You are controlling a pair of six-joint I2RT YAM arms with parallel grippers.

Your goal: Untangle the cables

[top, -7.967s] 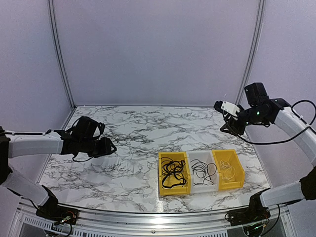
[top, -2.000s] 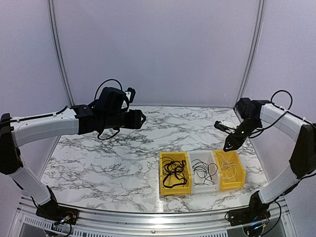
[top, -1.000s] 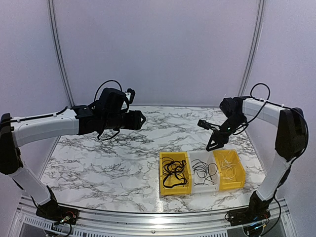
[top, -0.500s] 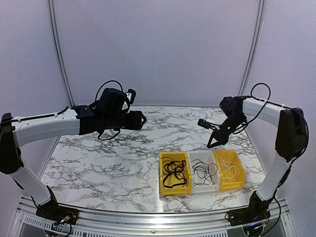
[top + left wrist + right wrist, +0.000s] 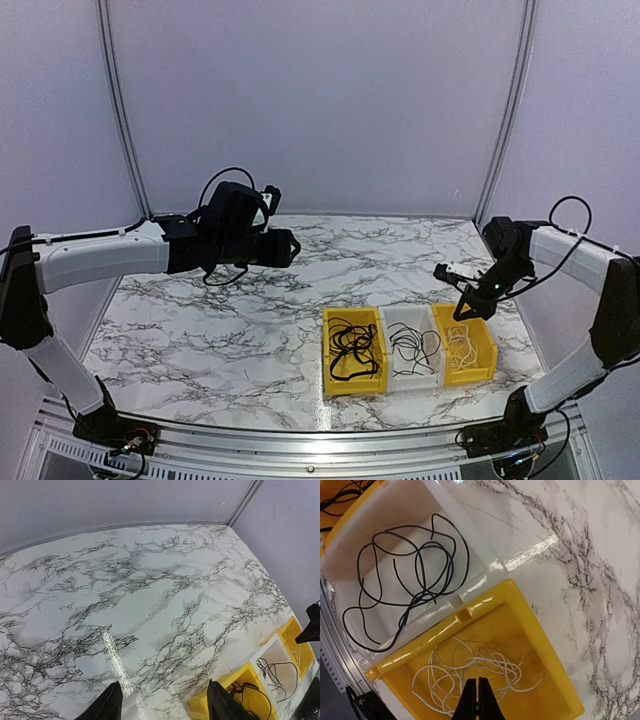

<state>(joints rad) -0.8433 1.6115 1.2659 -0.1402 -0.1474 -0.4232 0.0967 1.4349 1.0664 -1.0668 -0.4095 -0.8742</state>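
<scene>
Three bins line the table's near edge; right gripper closed above white cables, left gripper parted.

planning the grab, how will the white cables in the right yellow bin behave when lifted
Probably floppy: the white cables lie in loose curling loops, so they should sag. Likely very light, being so thin. The loops overlap, so lifting one strand may drag the bundle from the yellow bin.

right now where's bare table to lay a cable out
The marble table is bare left of the left yellow bin and behind all three bins, up to the back wall. Crowded: front right, where the bins sit side by side holding cables.
</scene>
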